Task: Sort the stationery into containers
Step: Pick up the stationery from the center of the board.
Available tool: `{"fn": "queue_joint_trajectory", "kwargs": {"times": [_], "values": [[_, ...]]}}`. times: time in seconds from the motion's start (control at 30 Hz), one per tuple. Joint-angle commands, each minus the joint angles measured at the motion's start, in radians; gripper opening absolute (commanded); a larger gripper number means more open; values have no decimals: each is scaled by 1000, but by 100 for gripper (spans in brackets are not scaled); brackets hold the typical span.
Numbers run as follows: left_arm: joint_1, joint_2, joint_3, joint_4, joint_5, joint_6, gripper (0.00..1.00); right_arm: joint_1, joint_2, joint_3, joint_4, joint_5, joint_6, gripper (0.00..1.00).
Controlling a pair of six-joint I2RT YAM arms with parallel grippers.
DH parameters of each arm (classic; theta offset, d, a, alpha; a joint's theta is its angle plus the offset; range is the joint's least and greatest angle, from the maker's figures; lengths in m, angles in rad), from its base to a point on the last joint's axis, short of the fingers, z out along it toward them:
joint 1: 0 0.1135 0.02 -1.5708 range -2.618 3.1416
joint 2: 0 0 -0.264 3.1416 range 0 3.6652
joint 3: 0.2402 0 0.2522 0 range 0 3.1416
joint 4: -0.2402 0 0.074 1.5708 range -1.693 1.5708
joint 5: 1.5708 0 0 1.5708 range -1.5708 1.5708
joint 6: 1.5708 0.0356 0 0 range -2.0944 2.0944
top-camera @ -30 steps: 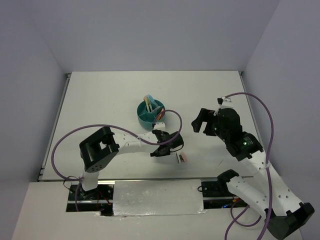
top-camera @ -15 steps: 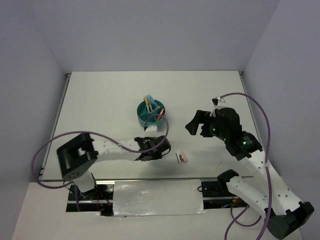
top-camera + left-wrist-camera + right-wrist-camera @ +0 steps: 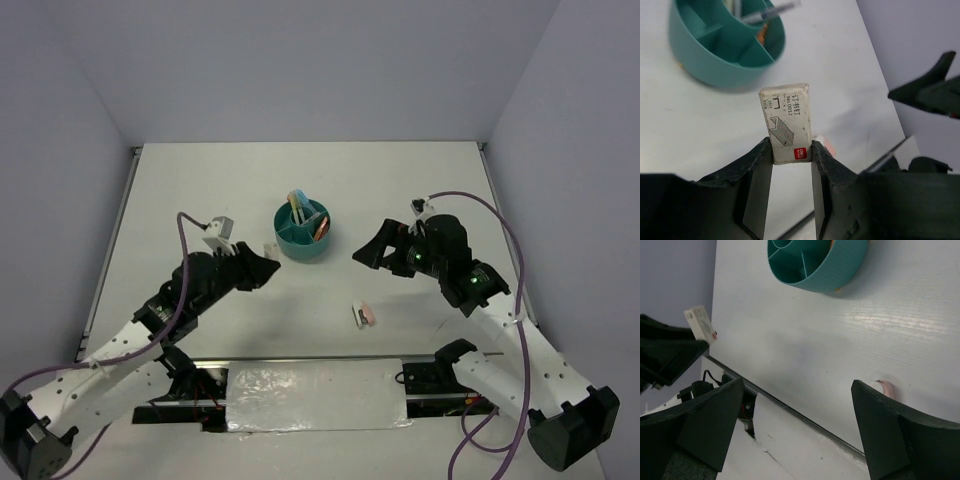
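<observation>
- Left gripper (image 3: 791, 147) clamps a white staple box (image 3: 787, 120) upright between its fingers.
- Teal bowl (image 3: 300, 246) stands just beyond it on the table (image 3: 200, 190), with pens (image 3: 297, 205) inside.
- Right gripper (image 3: 797, 384) hangs wide apart and holds nothing, on the bowl's other side.
- Pink piece (image 3: 367, 316) lies on the table, apart from both grippers.

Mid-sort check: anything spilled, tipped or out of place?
Nothing spilled or damaged. The teal organiser stands upright. One pink-and-white piece lies loose on the table, apart from it. The left claw pinches the white staple box by one end only, which looks a bit precarious.
</observation>
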Motion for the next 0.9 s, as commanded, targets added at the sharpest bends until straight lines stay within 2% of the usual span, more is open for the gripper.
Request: {"fn": "queue_joint_trajectory", "kwargs": {"times": [0.0, 0.03, 0.1, 0.27, 0.43, 0.47, 0.6, 0.67, 0.87], "values": [[199, 37, 36, 12, 336, 121, 0, 9, 23, 16, 99, -56, 21, 95], [219, 84, 71, 38, 477, 133, 0, 14, 29, 16, 111, -96, 27, 95], [230, 147, 116, 48, 558, 183, 0, 19, 52, 25, 137, -129, 48, 94], [253, 195, 228, 9, 552, 270, 0, 107, 116, 122, 104, -88, 76, 94], [278, 245, 270, 42, 687, 296, 0, 221, 210, 255, 76, 34, 122, 91], [278, 244, 265, 54, 693, 293, 0, 258, 227, 283, 46, 102, 140, 88], [278, 206, 227, 72, 713, 280, 0, 330, 313, 404, 38, 213, 185, 79], [278, 181, 216, 75, 710, 271, 0, 353, 371, 432, 53, 221, 196, 71], [276, 147, 216, 66, 707, 260, 0, 424, 549, 588, 18, 252, 202, 61]]}}
